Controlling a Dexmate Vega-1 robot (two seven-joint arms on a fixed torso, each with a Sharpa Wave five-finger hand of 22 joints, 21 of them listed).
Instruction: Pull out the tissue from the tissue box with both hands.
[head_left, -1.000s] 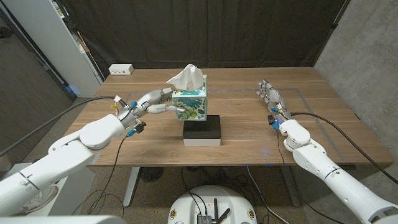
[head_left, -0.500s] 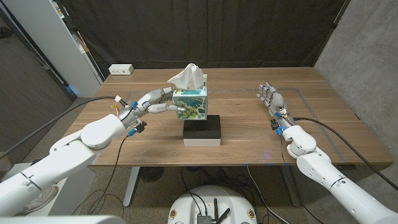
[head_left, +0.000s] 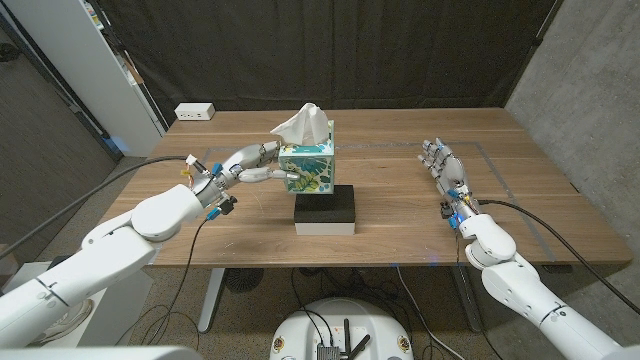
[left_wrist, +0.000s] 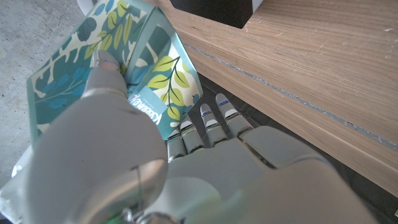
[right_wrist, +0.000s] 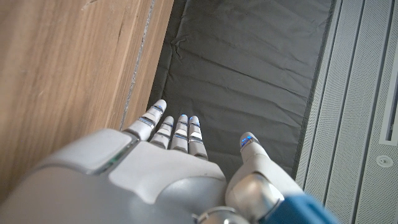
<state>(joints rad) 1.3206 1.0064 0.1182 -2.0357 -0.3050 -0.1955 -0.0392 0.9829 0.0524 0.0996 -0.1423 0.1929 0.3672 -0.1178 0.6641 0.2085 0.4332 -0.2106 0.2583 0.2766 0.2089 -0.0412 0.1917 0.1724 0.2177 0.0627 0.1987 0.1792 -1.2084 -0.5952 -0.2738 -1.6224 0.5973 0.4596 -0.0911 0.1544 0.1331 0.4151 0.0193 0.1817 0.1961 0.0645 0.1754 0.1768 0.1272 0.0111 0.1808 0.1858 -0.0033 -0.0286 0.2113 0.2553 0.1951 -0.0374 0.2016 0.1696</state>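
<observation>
The tissue box, teal with a leaf print, is held in the air above a black-and-white block near the table's middle. A white tissue sticks up from its top. My left hand grips the box's left side, thumb on the front face and fingers around the back. In the left wrist view the thumb presses on the box while the fingers reach behind it. My right hand is open over the table's right part, far from the box and holding nothing. The right wrist view shows this hand with fingers straight.
A white power strip lies at the table's back left corner. Blue tape lines mark the wooden table on the right. A dark curtain hangs behind the table, and a white cabinet stands at the left.
My right hand has drawn back toward the table's front edge and a little to the right. The left hand and the box have not moved.
</observation>
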